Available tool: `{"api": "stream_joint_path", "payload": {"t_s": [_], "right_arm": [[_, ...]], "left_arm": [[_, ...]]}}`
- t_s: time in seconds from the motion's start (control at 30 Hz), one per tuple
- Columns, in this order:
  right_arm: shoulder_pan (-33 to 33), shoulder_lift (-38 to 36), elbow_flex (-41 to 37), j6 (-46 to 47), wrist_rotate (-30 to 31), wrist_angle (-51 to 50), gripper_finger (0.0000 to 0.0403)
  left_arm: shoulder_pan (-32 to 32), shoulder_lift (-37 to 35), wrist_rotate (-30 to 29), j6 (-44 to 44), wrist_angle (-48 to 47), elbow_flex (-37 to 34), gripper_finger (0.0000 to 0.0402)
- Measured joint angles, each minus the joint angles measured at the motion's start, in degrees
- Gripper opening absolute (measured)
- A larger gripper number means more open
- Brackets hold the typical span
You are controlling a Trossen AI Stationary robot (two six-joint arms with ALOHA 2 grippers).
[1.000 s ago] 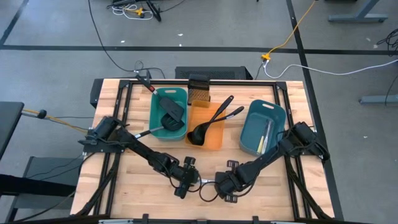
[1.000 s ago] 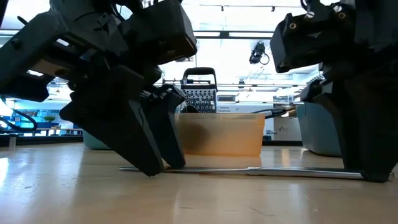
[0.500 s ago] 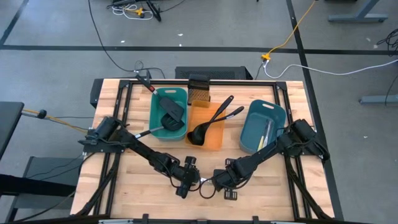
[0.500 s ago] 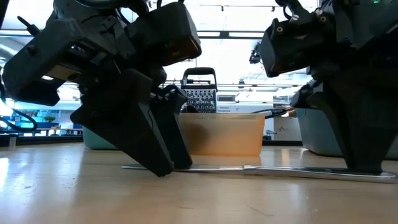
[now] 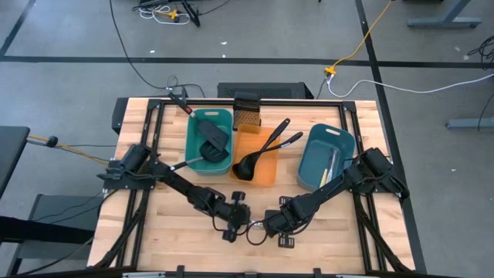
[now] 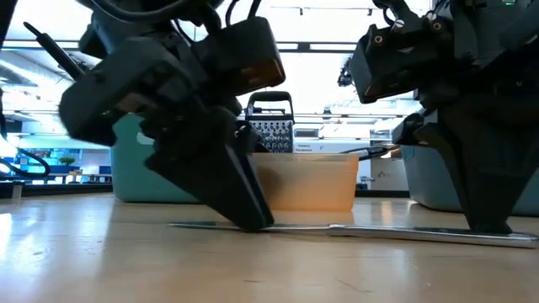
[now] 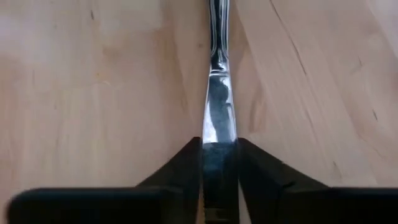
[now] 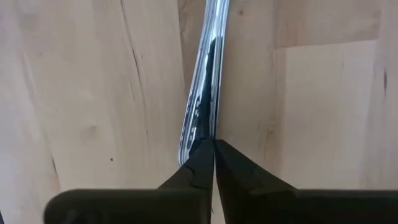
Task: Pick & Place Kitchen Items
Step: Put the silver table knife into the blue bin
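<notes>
A silvery table knife (image 6: pixel 379 233) lies flat on the wooden table near its front edge, between my two grippers; it also shows in the high view (image 5: pixel 253 228). My left gripper (image 5: pixel 234 227) points down at the knife's blade end and is closing on it. My right gripper (image 5: pixel 272 225) is shut, and its tips stand at the knife's other end (image 8: pixel 199 118). Two black-headed spatulas (image 5: pixel 212 139) lie in the teal tray (image 5: pixel 193 131). Two black ladles (image 5: pixel 255 158) lie in the orange tray (image 5: pixel 266 174), their handles over its right rim. My left gripper is closing to pinch the knife's blade (image 7: pixel 219 134) by its two long edges between its two fingers (image 7: pixel 186 165). The fingers come from above, slanting, and stand on either side of the blade. The knife lies flat on the table. My right gripper's shut fingertips (image 8: pixel 205 155) come from above onto the knife near its handle end (image 8: pixel 194 140), at one long edge. The knife lies flat on the table under them (image 6: pixel 488 229).
A blue tray (image 5: pixel 340 143) with pale cutlery pieces stands at the right. A small dark mesh box (image 5: pixel 247 114) stands behind the orange tray. Bare wood lies at the table's front left and front right.
My left gripper has gone toward the table's right edge along the knife and has tipped more steeply. My right gripper has gone toward the table's left edge, then kept still. The knife has stayed flat on the table.
</notes>
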Motion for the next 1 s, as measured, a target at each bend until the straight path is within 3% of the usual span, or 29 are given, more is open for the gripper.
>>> {"api": "stream_joint_path", "payload": {"t_s": [0.17, 0.27, 0.63, 1.0], "right_arm": [[0.04, -0.13, 0.05, 0.37, 1.27, 0.26, 0.0022], [0.07, -0.13, 0.05, 0.23, 1.45, 0.34, 0.0022], [0.61, -0.28, 0.09, -1.95, 3.2, 0.63, 0.0023], [4.96, -2.14, 0.14, 3.1, 1.73, -3.72, 0.0023]], "left_arm": [[0.63, 0.1, 1.49, -1.29, 0.75, 0.02, 0.0029], [0.77, 0.47, 2.34, -1.16, 1.23, 0.06, 0.0006], [0.88, 0.57, 3.35, -1.22, 1.27, 0.09, 0.0008], [0.86, 0.57, 3.83, -1.18, 1.35, 0.09, 0.0008]]}}
